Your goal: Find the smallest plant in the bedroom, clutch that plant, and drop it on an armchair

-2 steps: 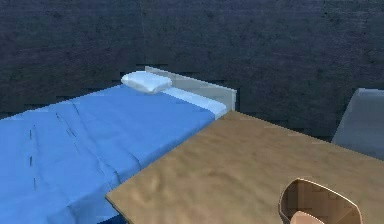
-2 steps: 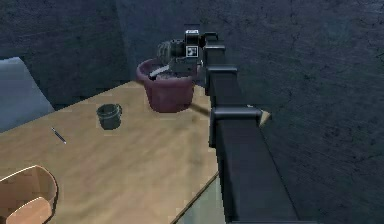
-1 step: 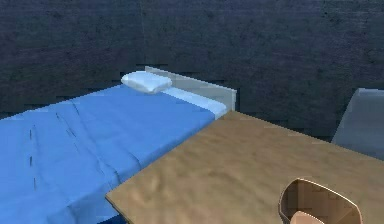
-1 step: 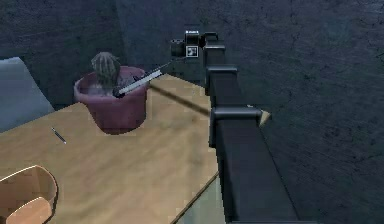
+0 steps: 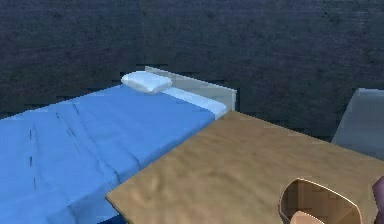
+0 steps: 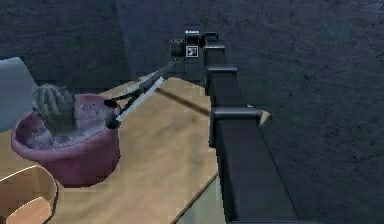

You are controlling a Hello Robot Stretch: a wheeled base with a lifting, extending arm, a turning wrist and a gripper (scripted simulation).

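A small round green cactus point(image 6: 52, 103) grows in a wide pink pot point(image 6: 70, 155) that stands on a wooden table point(image 6: 165, 150) at the arm side view's left. The dark arm point(image 6: 235, 140) rises from the bottom edge, and the gripper point(image 6: 112, 115) reaches left from its far end. The thin fingers point(image 6: 140, 92) end at the pot's rim, beside the cactus. I cannot tell whether the gripper holds anything. A grey chair point(image 6: 12, 85) stands behind the pot, and it appears again as the grey chair point(image 5: 362, 122) at the forward view's right edge.
A bed with a blue cover point(image 5: 70, 145), a white pillow point(image 5: 146, 82) and a pale headboard point(image 5: 200, 88) lies left of the wooden table point(image 5: 220, 170). A brown bowl point(image 5: 318, 203) sits on the table's near corner, the same bowl point(image 6: 25, 200) beside the pot. Dark walls close the room behind.
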